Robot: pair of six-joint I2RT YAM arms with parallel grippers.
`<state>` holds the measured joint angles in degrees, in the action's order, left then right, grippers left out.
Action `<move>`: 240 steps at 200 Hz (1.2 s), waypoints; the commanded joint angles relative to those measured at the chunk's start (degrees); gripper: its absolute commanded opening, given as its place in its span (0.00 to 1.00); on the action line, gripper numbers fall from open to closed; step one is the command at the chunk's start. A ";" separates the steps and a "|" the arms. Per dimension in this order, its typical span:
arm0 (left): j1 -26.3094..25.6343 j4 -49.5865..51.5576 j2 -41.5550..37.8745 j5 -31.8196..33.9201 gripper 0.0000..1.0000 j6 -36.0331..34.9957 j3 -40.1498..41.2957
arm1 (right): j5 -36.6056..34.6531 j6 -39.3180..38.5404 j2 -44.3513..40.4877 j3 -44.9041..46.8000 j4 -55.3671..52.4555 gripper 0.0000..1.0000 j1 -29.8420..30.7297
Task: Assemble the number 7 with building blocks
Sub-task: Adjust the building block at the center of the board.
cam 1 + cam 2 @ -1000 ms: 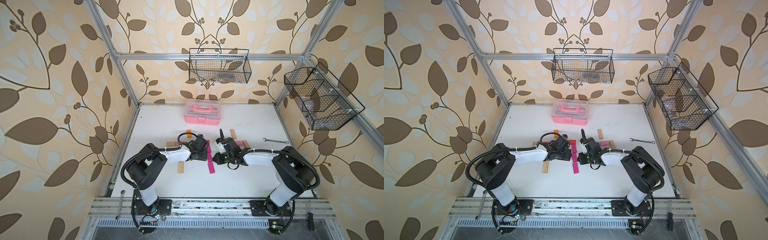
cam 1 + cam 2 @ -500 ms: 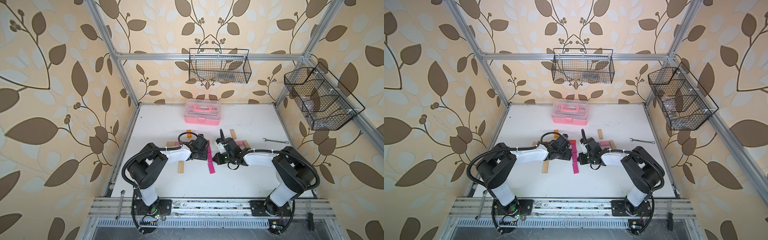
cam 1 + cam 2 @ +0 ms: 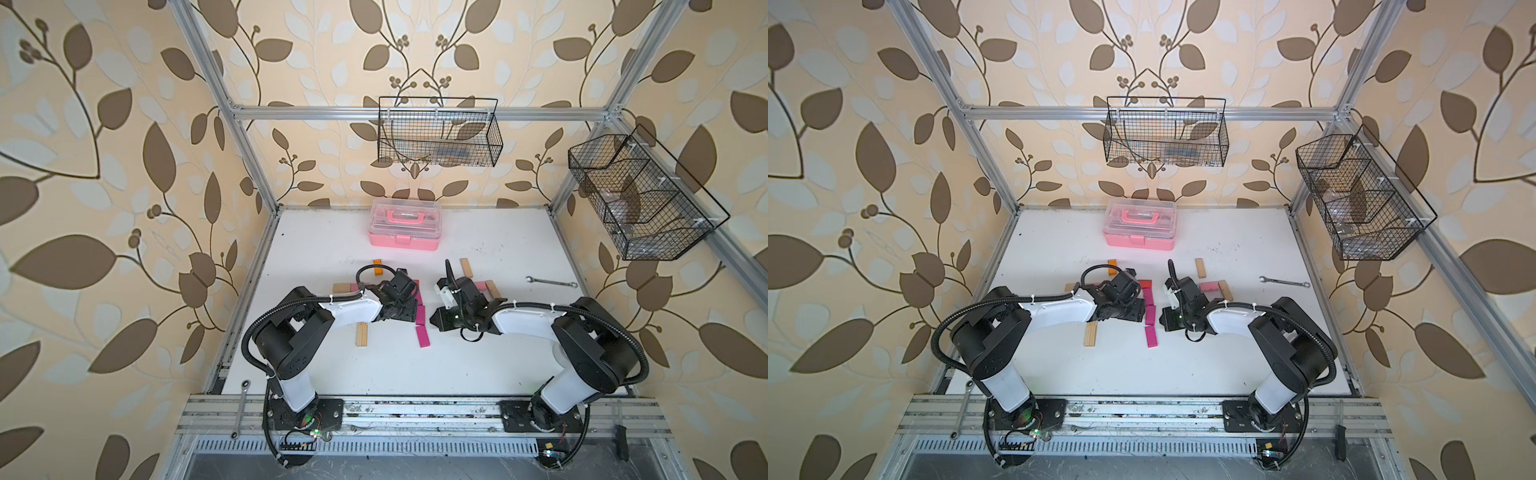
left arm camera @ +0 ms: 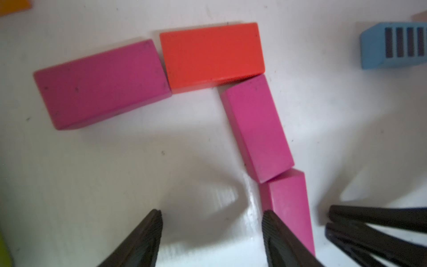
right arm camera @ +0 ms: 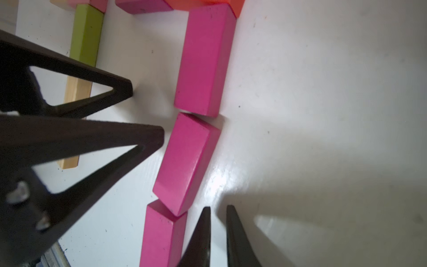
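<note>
Crooked magenta block (image 5: 187, 161) ran roughly 12-to-6 between them: left gripper (image 4: 211, 213) wide open and empty at its 9, right gripper (image 5: 219, 208) pinched shut, empty, at its 4.

In both top views the light is bright and even, the white table (image 3: 478, 365) looks sharp, and the straight metal bars (image 3: 415, 111) bend a little near the picture's edges. In the left wrist view the left gripper (image 4: 211, 212) is dark and blurry, grey shadows lie on the table, and a shiny white spot glows beside a pink block (image 4: 288, 208). In the right wrist view the right gripper (image 5: 219, 208) looks fuzzy too, with a shiny patch and a dark shadow on the table.
</note>
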<state>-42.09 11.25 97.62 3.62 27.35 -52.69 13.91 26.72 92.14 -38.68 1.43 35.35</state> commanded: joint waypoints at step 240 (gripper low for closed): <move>-5.20 7.71 -7.32 -4.88 0.77 2.17 5.52 | -6.60 4.24 -9.46 9.01 -2.79 0.17 10.82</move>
<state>-47.22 17.74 90.52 -1.52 28.75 -46.94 9.32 31.44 85.30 -32.27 1.23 45.54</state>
